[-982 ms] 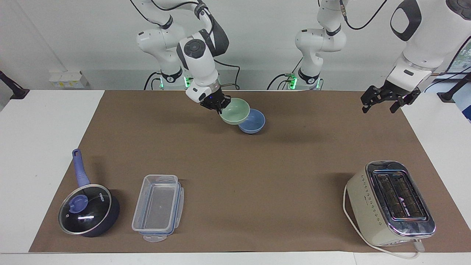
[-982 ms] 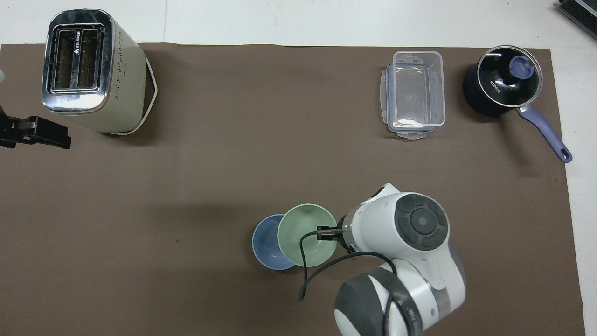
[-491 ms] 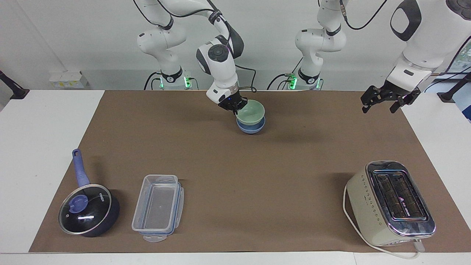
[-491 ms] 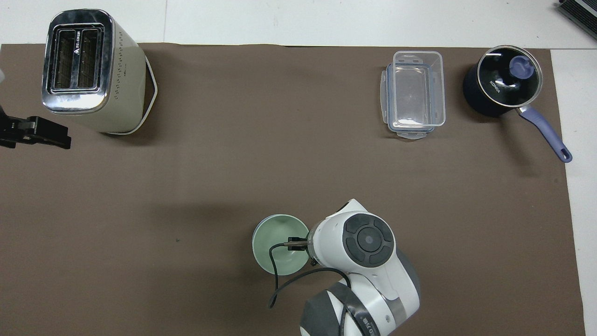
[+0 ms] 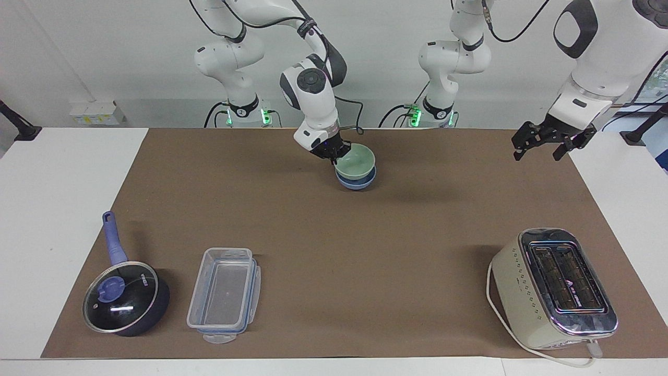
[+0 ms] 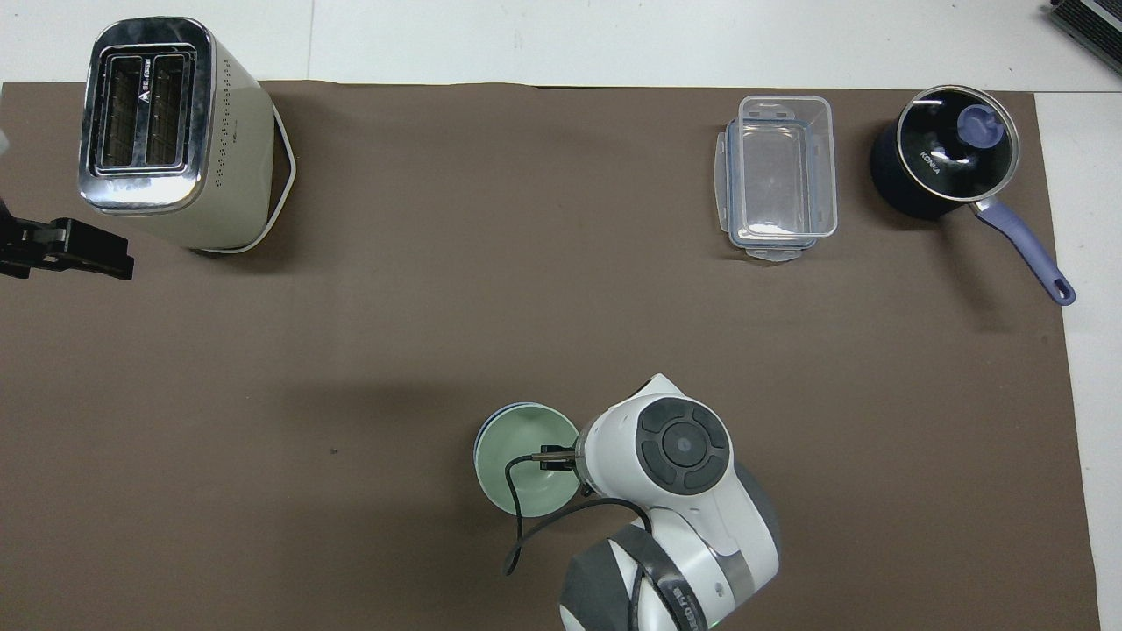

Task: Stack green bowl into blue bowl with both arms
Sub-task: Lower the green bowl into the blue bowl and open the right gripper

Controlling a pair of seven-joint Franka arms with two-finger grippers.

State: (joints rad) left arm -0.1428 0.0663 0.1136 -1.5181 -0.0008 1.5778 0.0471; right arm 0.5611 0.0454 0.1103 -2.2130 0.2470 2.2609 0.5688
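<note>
The right pincer (image 5: 334, 154), gripping the green bowl (image 5: 356, 160), is still lowering it into the blue bowl (image 5: 357, 181); release remains. The left pincer (image 5: 552, 140) waits open.

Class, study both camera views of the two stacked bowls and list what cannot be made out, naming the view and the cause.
1. Small periwinkle-blue bowl: overhead, the pale mint-green bowl inside covers all but a rim sliver.
2. Right gripper: overhead, its own white wrist hides its fingers; facing, whether it is shut on the green rim is too small to tell.
3. Left gripper: overhead, cut off by the frame edge.
</note>
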